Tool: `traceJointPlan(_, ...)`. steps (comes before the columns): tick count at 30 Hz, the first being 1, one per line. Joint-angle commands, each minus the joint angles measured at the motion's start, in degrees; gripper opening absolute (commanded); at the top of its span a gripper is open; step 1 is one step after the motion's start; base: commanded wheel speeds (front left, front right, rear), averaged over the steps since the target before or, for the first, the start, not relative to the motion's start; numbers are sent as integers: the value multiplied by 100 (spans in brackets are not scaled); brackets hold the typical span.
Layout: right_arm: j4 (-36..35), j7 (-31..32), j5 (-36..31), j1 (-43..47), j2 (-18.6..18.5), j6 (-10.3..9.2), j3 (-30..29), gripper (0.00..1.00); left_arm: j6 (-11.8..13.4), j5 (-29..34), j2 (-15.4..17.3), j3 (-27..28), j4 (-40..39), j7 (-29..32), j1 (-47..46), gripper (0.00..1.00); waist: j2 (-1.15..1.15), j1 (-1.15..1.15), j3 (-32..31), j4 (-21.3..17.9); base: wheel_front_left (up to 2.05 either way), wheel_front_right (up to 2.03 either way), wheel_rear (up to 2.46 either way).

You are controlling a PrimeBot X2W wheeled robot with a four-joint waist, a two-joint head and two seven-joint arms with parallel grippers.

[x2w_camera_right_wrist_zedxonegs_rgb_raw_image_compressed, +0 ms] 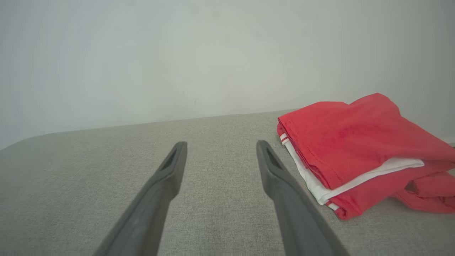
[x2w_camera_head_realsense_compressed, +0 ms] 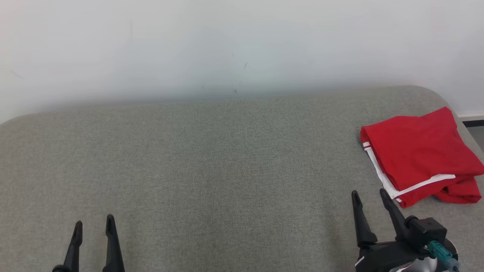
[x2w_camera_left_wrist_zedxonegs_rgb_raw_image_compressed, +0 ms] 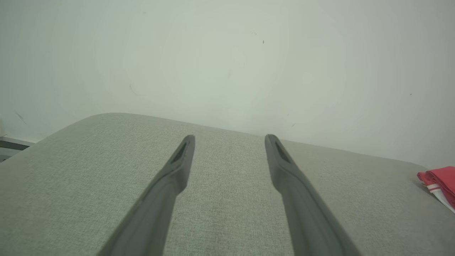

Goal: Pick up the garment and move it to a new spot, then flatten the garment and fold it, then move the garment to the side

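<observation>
Lying just beyond and to the right of the fingertips of the right gripper [x2w_camera_head_realsense_compressed: 368,192], the folded red fabric garment with white stripe trim [x2w_camera_head_realsense_compressed: 419,151] rests near the far right edge of the grey woven upholstered surface [x2w_camera_head_realsense_compressed: 227,170], touching neither finger. Those two dark fingers stand spread and empty. The left gripper [x2w_camera_head_realsense_compressed: 94,220] is likewise spread with nothing between its fingers, well apart from the cloth. By this the fold is made and the side placement looks nearly finished. One lower layer bulges at the near right corner, so any last nudge should press low and slow from the folded edge nearest the fingers, without hooking the white trim. Beyond the fingertips rises a plain pale wall [x2w_camera_head_realsense_compressed: 227,45].
</observation>
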Motion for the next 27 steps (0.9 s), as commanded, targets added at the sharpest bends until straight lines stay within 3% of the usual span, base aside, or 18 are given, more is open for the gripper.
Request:
traceJointPlan(1, 24, -36, 21, -3, 9, -13, 53, 100, 16, 39, -8, 9, 0, -18, 91, 100, 1, 1, -13, 10, 0, 0, 0)
traceJointPlan(27, 102, 18, 157, 6, 16, -13, 235, 100, 132, -160, -8, -4, -123, -18, 253, 100, 1, 1, 59, 74, 0, 0, 0)
